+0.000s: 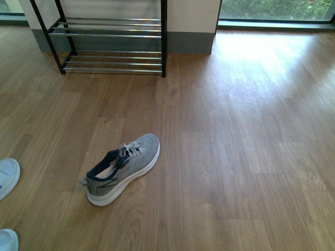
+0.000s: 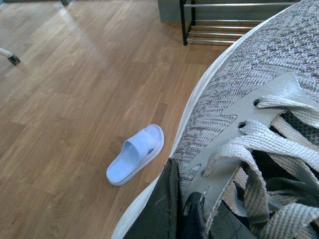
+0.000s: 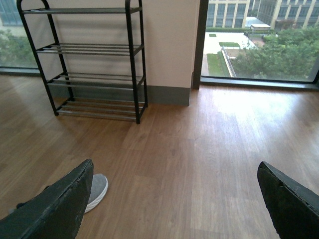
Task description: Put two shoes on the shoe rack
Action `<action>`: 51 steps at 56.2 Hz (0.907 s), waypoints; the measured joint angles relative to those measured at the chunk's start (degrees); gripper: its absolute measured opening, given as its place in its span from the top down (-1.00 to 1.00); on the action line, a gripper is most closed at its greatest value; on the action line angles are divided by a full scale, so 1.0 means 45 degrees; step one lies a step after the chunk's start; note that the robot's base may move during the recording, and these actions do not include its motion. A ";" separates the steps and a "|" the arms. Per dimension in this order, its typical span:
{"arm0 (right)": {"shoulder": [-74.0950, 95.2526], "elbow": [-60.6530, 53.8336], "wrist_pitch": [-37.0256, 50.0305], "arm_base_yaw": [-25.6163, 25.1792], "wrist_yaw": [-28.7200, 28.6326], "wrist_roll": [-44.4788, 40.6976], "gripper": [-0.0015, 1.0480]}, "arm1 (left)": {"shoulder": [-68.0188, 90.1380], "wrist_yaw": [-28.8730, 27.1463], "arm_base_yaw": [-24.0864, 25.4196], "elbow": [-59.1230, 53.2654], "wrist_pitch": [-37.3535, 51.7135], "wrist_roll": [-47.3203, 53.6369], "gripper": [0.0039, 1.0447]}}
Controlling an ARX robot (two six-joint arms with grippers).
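Observation:
One grey knit sneaker [image 2: 249, 99] fills the left wrist view close up, laces and tongue towards the camera. My left gripper [image 2: 187, 219] is shut on it at the collar, with a dark finger [image 2: 154, 209] against its side. A second grey sneaker [image 1: 123, 167] lies on the wood floor in the front view, toe towards the shoe rack [image 1: 110, 34]; its toe [image 3: 97, 191] shows in the right wrist view. My right gripper [image 3: 174, 209] is open above bare floor, holding nothing. The black rack [image 3: 94, 50] with chrome bars stands against the wall. Neither arm shows in the front view.
A pale blue slide [image 2: 135, 154] lies on the floor below the held sneaker. Two pale shoe toes [image 1: 8, 178] [image 1: 8, 240] poke in at the front view's left edge. A wall and large windows [image 3: 259, 40] run behind the rack.

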 joint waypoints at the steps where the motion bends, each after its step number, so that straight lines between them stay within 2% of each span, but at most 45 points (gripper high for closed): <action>1: 0.0000 0.0000 0.0000 0.0000 0.0000 0.0000 -0.82 | 0.0000 -0.0005 0.0000 0.0000 0.0000 0.0000 0.98; 51: 0.0000 0.0000 0.0000 0.0000 0.0015 0.0000 -0.82 | 0.0019 0.0010 0.0000 -0.0005 0.0000 0.0000 0.98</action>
